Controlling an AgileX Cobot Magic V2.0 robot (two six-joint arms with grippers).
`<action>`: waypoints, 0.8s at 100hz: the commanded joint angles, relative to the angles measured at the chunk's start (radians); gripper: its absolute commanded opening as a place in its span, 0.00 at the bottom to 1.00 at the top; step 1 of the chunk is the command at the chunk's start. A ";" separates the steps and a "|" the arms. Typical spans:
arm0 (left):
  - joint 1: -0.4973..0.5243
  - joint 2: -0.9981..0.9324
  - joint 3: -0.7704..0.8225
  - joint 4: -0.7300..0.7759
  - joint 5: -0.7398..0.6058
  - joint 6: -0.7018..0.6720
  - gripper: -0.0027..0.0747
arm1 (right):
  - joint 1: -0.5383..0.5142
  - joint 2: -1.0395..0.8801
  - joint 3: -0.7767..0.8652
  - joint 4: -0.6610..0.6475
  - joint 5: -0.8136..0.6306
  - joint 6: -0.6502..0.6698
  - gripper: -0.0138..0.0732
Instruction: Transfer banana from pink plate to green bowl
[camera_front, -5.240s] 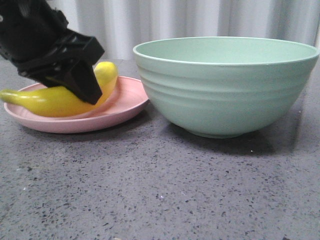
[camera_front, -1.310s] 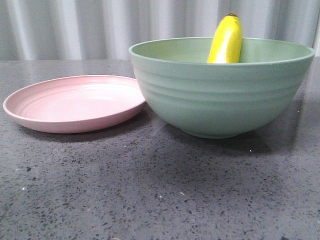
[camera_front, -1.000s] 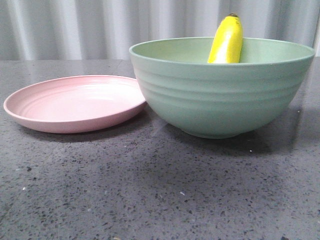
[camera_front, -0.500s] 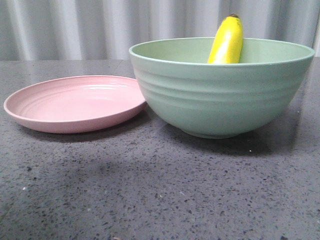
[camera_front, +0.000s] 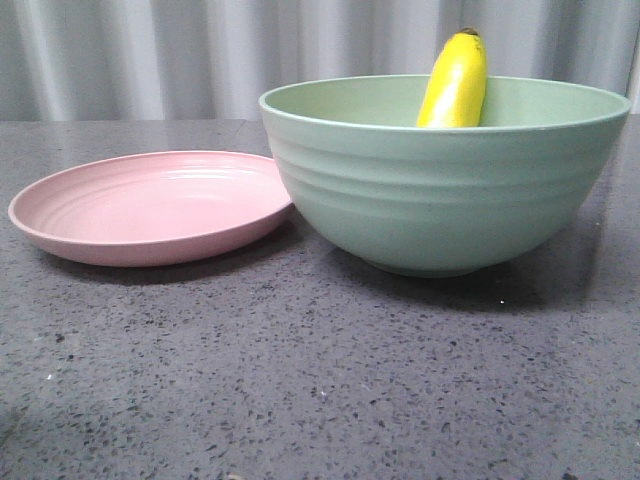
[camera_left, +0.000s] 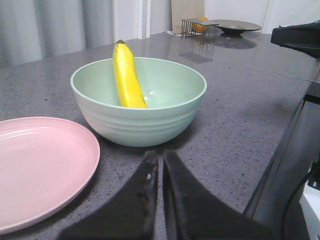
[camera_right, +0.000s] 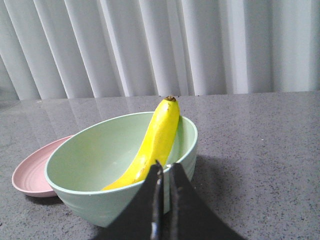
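From the front, the banana (camera_front: 455, 82) stands propped inside the green bowl (camera_front: 440, 190), dark tip poking up over the rim and leaning on the far wall. The pink plate (camera_front: 150, 205) lies bare just beside the bowl, toward the left edge of the worktop (camera_front: 320, 390), its rim looking as if it meets the bowl's side. No arm shows in this view.

Through the left wrist camera, the left claw (camera_left: 160, 165) hangs low over the worktop short of both dishes, its fingers pressed nearly together with only a slit between them and nothing in it. The banana (camera_left: 127, 75) slants across the bowl (camera_left: 140, 100), and the plate (camera_left: 40, 165) sits next to it. Far off, near the back edge, rest a dark dish (camera_left: 235, 25) and a small wire rack (camera_left: 195, 27).

Through the right wrist camera, the right claw (camera_right: 162, 175) is likewise clenched on nothing, held outside the bowl (camera_right: 120, 165), with the banana (camera_right: 152, 145) beyond it.

To my eye the transfer is finished. What remains is pulling clear: the arms should keep away from the bowl's rim, since a nudge could tip that propped banana out.
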 joint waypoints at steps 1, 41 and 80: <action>-0.005 -0.004 -0.021 -0.008 -0.085 -0.001 0.01 | -0.002 0.009 -0.020 -0.011 -0.080 0.000 0.08; -0.005 -0.001 -0.014 -0.008 -0.085 -0.001 0.01 | -0.002 0.009 -0.020 -0.011 -0.078 0.000 0.08; 0.184 -0.085 0.230 0.153 -0.516 -0.035 0.01 | -0.002 0.009 -0.020 -0.011 -0.078 0.000 0.08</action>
